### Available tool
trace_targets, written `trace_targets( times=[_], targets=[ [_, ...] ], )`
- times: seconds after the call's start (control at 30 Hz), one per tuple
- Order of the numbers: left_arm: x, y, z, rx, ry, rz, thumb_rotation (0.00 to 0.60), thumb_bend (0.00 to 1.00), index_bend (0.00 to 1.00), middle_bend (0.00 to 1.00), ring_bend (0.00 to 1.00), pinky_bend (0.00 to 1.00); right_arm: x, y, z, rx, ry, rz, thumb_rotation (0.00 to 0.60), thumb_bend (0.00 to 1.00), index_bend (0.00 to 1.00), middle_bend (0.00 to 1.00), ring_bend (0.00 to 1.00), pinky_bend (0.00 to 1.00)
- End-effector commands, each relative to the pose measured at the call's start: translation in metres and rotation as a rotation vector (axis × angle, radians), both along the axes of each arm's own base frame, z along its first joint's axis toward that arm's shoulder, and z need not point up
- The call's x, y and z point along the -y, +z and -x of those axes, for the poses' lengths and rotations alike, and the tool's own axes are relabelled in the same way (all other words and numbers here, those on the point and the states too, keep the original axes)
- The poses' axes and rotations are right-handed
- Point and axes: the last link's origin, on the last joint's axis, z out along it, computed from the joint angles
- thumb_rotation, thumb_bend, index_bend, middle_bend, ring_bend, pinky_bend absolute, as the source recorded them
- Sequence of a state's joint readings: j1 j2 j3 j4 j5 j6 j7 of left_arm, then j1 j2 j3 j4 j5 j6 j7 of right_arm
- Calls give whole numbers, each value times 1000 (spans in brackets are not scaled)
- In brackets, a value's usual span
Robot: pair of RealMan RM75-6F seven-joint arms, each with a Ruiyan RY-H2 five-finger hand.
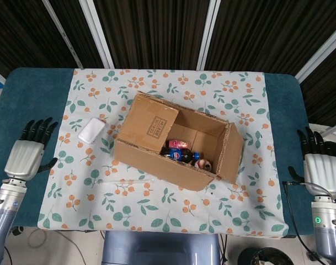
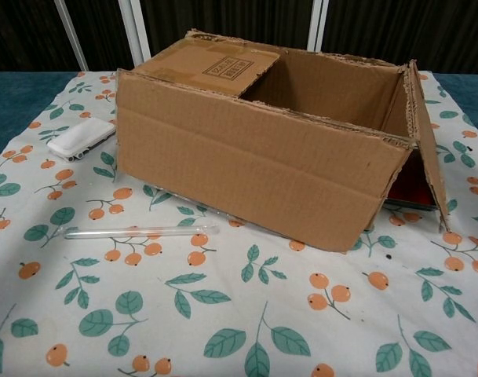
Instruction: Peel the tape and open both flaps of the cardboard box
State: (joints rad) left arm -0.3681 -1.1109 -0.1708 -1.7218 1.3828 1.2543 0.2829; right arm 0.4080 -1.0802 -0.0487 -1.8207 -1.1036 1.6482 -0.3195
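The brown corrugated cardboard box [image 1: 179, 142] sits near the middle of the counter, turned askew on the white cloth printed with orange fruit and green leaves [image 1: 156, 210]. In the head view its top stands mostly open: small bottles and other bright items [image 1: 181, 153] show on the box floor. The flap at 3 o'clock [image 1: 234, 152] is swung out and hangs down the outer side, which the chest view confirms. The flap at 9 o'clock, bearing a printed stamp [image 1: 152, 126], looks raised only partly and leans over that end of the opening. No tape strip can be made out on the box in either view, so I judge the peeling done. What seems left, at most, is folding the stamped flap fully outward; the task looks nearly complete.

A clear thin tube [image 2: 136, 232] lies on the cloth just beside the box at 7 o'clock, and a white oblong case [image 1: 91, 131] lies near the box at 9 o'clock.

The left hand [image 1: 28, 154] hovers over the 9 o'clock edge of the teal counter [image 1: 30, 94], fingers spread and holding nothing. The right hand [image 1: 321, 165] moves above the 3 o'clock edge, likewise spread and empty, well apart from the box
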Motion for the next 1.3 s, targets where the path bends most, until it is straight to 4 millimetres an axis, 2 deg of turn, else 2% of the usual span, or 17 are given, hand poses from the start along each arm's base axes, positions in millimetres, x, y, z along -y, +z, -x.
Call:
trace_targets(
  times=[0.03,0.3,0.47,0.67,0.97,1.1,1.3],
  targets=[
    [-18,2,-35,-40,-76,56,600,293,0,0,0,0,-11,-11,17,27,-7,8,600,303,0,0,18,234],
    [-58,-2,-122,-215,-287,215,600,567,0,0,0,0,-13,-23,34,97,-4,14,600,304,0,0,18,234],
    [-81,-16,-170,-362,-395,327,600,680,0,6,0,2,-11,-25,36,139,15,15,600,303,0,0,18,234],
    [-104,-38,-211,-503,-480,418,600,776,5,58,0,70,-11,-29,37,178,26,12,600,304,0,0,18,234],
    [-118,-86,-254,-622,-583,497,600,899,66,133,30,135,-10,-30,43,201,7,10,600,308,0,0,18,234],
    [-121,-104,-262,-655,-602,518,600,973,125,205,90,185,-9,-27,45,207,6,15,600,309,0,0,18,234],
    [-122,-128,-273,-706,-626,547,600,1000,142,227,105,196,-9,-26,47,218,1,17,600,311,0,0,18,234]
  ],
)
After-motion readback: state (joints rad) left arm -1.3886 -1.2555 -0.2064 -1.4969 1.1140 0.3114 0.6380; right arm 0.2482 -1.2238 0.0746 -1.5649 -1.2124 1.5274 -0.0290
